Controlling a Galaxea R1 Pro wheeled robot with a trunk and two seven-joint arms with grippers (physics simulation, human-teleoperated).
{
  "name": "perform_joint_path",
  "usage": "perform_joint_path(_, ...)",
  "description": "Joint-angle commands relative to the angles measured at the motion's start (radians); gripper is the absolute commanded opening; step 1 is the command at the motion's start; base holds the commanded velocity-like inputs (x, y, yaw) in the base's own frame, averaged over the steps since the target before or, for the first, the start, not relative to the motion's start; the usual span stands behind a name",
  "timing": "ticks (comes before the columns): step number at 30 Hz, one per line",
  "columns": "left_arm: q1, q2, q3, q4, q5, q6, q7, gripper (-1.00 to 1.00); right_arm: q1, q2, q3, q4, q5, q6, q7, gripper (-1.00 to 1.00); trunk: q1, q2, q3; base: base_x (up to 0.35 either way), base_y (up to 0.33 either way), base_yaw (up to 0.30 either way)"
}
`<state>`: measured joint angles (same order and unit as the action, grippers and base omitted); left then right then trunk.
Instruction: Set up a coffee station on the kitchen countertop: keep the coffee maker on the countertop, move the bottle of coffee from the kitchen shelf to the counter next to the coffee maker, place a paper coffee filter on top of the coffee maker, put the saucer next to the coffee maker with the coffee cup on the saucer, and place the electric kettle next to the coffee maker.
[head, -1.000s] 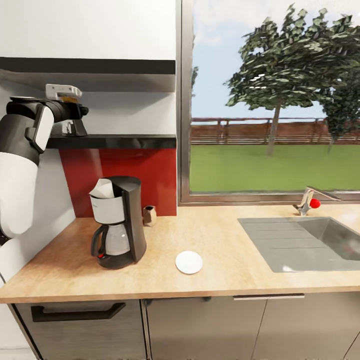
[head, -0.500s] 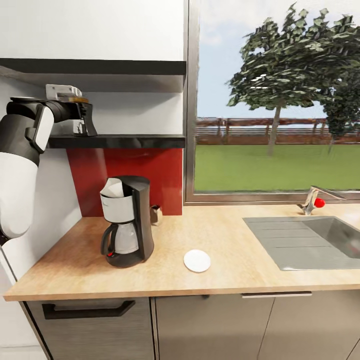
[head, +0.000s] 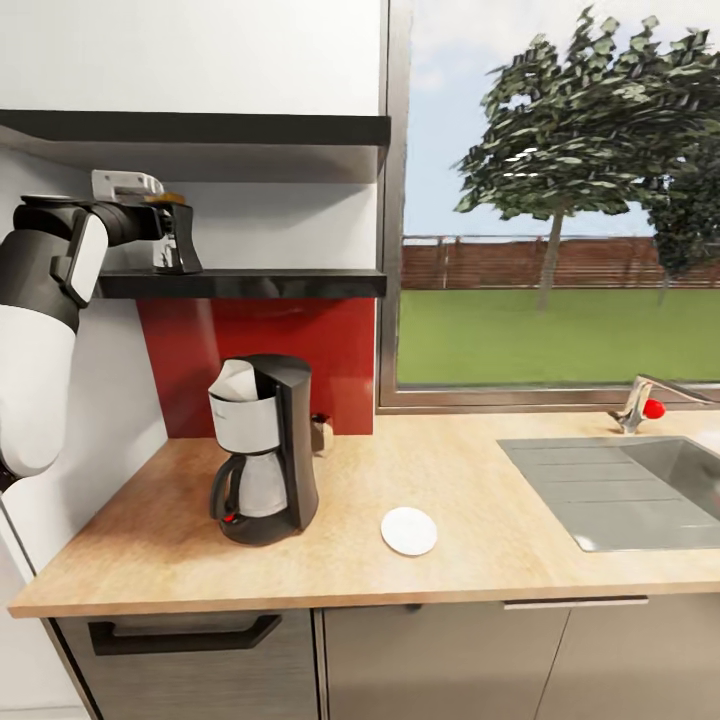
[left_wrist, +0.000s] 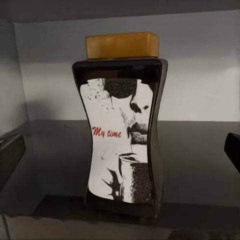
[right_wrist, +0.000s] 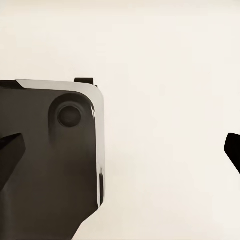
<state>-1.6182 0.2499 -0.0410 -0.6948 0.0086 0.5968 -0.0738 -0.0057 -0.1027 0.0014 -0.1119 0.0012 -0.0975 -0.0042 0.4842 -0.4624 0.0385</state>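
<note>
Steel sink (head: 640, 495), faucet (head: 637, 400) (red knob), window (head: 560, 200), red backsplash (head: 270, 340)

Saucer (head: 409, 531) on countertop (head: 480, 560), right of coffee maker (head: 264, 449)

the bottle of coffee (left_wrist: 120, 125) bears a label reading "my time" in red script.

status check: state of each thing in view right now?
Bottle: upright on the shelf, lid on, between the open left gripper's fingers, not gripped.
Coffee maker: upright on countertop, carafe in place, white filter on top.
Saucer: flat on countertop, bare, right of the coffee maker.
Right gripper: open, holding nothing.
Cabinet drawer: closed.
</note>
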Motion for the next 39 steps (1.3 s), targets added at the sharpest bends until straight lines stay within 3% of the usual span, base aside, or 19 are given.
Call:
perform_joint_path(1, 0.0, 0.001, -0.003, -0.001, 0.001, 0.005, -0.001, 1.0, 0.0, 0.0, 0.0, 0.001, 0.0, -0.004, 0.0, 1.0, 0.0, -0.001, 0.0, 0.01, 0.01, 0.0)
perform_joint_path(39, 0.014, 0.0, -0.002, 0.001, 0.002, 0.004, 0.0, 1.0, 0.0, -0.003, 0.0, 0.002, -0.001, -0.004, 0.0, 1.0, 0.0, -0.001, 0.0, 0.086, 0.018, 0.0)
